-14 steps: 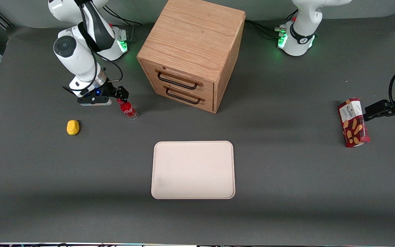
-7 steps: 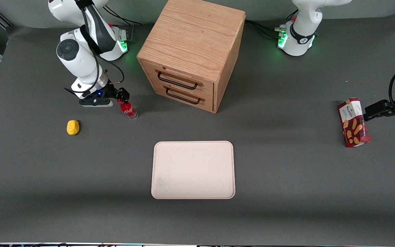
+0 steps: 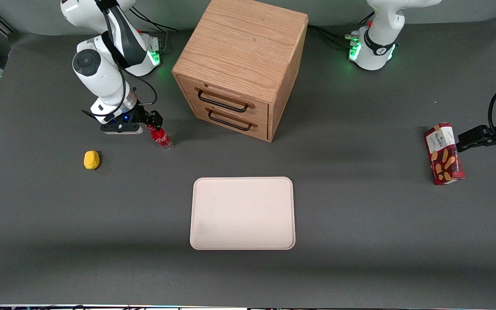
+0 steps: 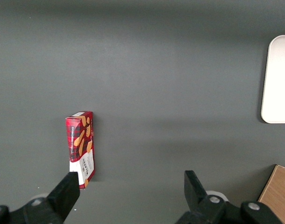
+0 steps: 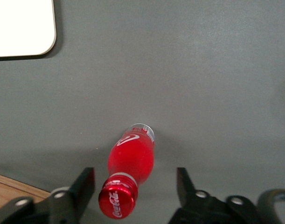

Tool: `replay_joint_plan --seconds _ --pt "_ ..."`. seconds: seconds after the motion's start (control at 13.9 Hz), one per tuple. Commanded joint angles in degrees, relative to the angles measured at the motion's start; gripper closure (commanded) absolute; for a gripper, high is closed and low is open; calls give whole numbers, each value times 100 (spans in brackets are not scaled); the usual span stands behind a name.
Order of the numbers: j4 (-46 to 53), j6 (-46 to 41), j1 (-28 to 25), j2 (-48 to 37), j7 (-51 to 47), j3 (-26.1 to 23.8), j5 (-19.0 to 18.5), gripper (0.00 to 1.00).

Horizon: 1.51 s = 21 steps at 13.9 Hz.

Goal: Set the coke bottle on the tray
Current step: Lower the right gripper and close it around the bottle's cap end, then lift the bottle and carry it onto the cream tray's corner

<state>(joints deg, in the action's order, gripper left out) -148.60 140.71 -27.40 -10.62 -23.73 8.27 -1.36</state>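
The coke bottle [image 3: 160,137], small and red with a red cap and clear base, stands upright on the grey table near the wooden cabinet, on the working arm's side. My gripper [image 3: 152,122] hangs just above its cap, open. In the right wrist view the bottle [image 5: 131,161] stands between the two spread fingers [image 5: 84,184], nearer one of them, with the cap [image 5: 118,202] closest to the camera and not touched. The cream-pink tray [image 3: 242,213] lies flat nearer the front camera, at the table's middle; its corner shows in the right wrist view [image 5: 21,28].
A wooden two-drawer cabinet [image 3: 241,64] stands beside the bottle. A yellow lump [image 3: 91,159] lies on the table toward the working arm's end. A red snack box [image 3: 443,153] lies toward the parked arm's end, also in the left wrist view [image 4: 80,140].
My gripper has lowered slightly and settled over the bottle's cap. The bottle has not moved.
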Motion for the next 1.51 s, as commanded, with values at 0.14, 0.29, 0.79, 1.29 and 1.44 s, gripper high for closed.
replay_joint_plan --seconds 0.14,0.29,0.79,1.29,1.44 --pt "33 -122 -20 -71 -185 -36 -75 91" --pt "41 -149 -20 -80 -185 -36 -75 100" --pt "706 -1120 -2 -238 -97 -19 -66 100" --pt "3465 -4188 24 -177 -88 43 -40 100" --pt "4187 -4884 24 -116 -80 43 4 100"
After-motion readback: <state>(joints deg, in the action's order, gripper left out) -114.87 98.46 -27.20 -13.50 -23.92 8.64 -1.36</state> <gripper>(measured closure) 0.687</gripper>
